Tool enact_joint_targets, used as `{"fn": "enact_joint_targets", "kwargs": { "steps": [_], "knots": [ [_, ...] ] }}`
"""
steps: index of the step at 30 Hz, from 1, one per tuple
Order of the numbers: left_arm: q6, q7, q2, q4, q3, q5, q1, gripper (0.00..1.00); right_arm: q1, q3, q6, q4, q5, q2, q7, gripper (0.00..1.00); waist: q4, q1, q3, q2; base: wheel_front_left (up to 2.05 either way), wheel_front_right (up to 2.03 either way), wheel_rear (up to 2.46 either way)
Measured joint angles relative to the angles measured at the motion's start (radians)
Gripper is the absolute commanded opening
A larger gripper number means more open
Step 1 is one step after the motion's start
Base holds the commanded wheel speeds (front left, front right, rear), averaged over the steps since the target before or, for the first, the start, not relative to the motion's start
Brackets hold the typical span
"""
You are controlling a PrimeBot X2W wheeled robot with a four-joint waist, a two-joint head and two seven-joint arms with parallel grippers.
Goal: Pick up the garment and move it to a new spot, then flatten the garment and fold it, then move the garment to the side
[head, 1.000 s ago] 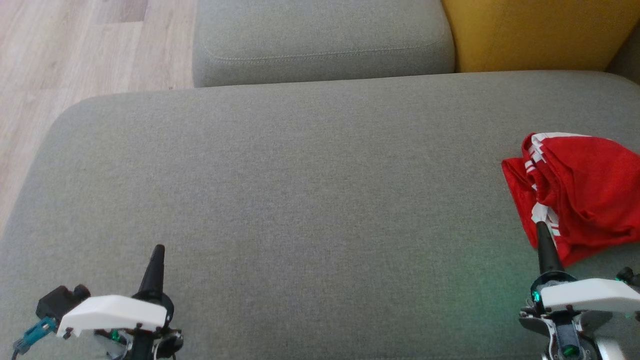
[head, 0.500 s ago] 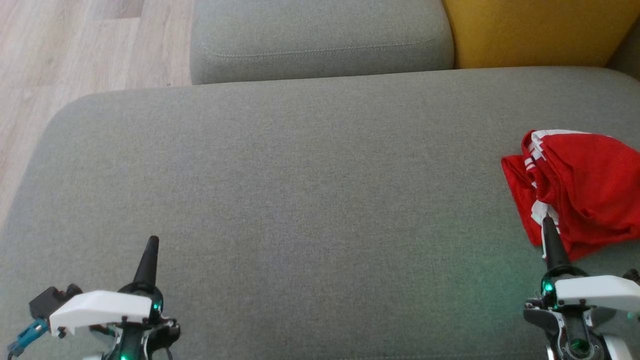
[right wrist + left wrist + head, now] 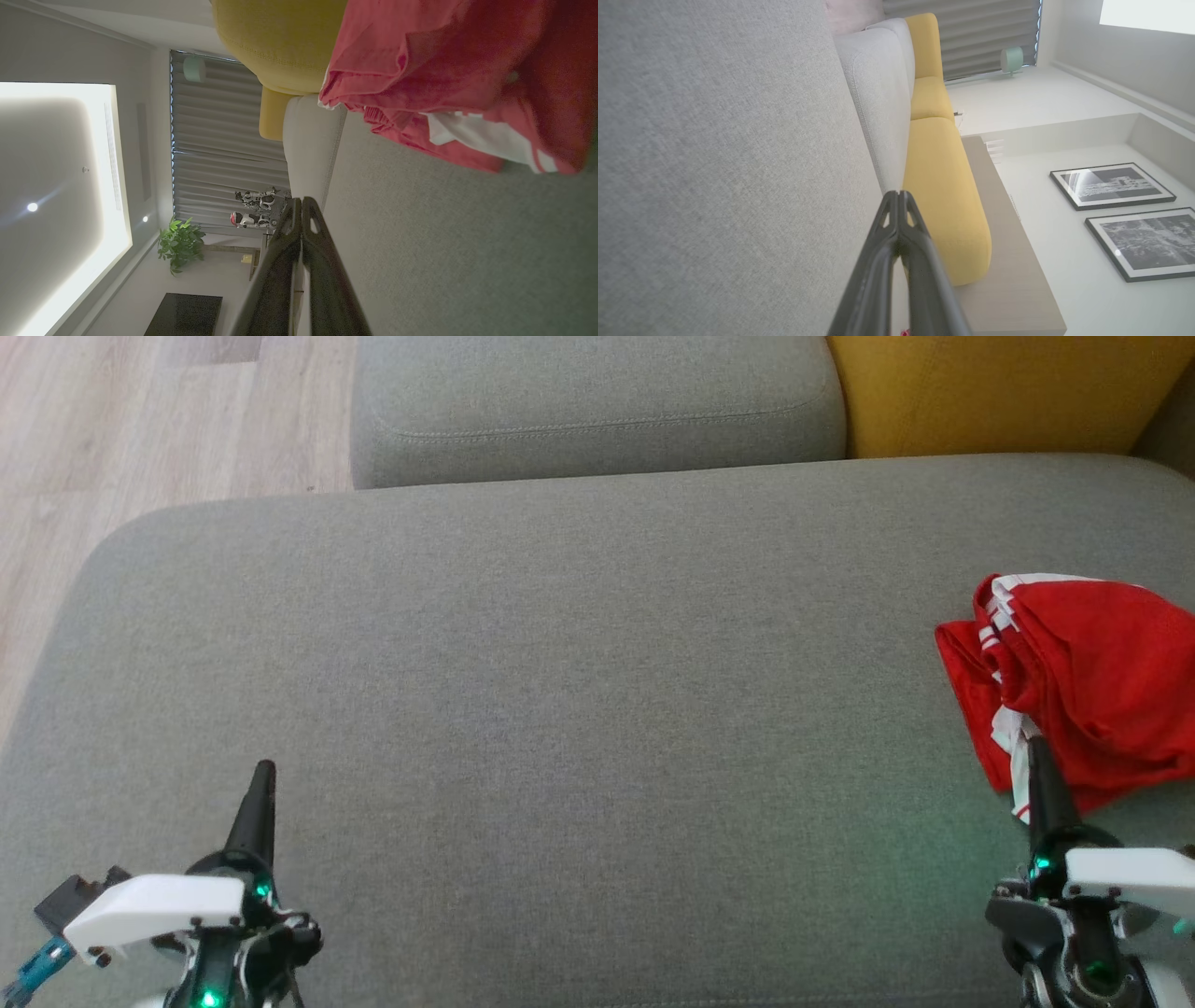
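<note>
Right now the garment [image 3: 1092, 681], red with white stripes, lies loosely folded in a bundle on the grey sofa seat [image 3: 579, 691]. It sits at the robot's far right, and the edge of the head view cuts part of it off. It is folded over in layers, somewhat untidily, with a striped hem turned toward the near side.

The right pincer [image 3: 1034, 747] rises from the lower right with its two dark fingers pressed together into one point. In the head view that point overlaps the garment's near edge. The right wrist view shows the same pincer [image 3: 301, 200] with its tips meeting and nothing between them. There the garment [image 3: 444, 60] lies off to one side, with bare seat fabric between cloth and tips, so nothing is pinched.

The left pincer [image 3: 264, 767] is at the lower left, well apart from the garment. Its fingers are likewise pressed together and empty, above open seat. Its own wrist view shows the tips [image 3: 899, 193] touching.

Behind the seat stand a grey back cushion [image 3: 597, 411] and, to its right, a yellow cushion [image 3: 1008, 392]. Pale wood floor [image 3: 140, 429] shows at the upper left. The left wrist view also takes in two framed pictures [image 3: 1111, 186] on a white wall. The right wrist view takes in a grey curtain [image 3: 219, 140] and a green plant [image 3: 180, 242].
</note>
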Motion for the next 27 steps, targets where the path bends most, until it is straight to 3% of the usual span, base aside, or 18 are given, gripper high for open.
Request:
{"fn": "enact_joint_targets", "kwargs": {
  "steps": [17,27],
  "knots": [
    [-0.025,0.035,-0.014,0.002,0.042,-0.171,-0.024,0.0,-0.026,-0.022,0.0,0.01,0.182,0.0,0.016,0.0,-0.004,0.0,0.009,0.0,0.0,0.0,0.0],
    [-0.025,0.035,-0.015,0.002,0.042,-0.177,-0.024,0.0,-0.026,-0.024,0.0,0.012,0.183,0.0,0.016,0.0,-0.004,0.0,0.009,0.0,0.0,0.0,0.0]
  ]
}}
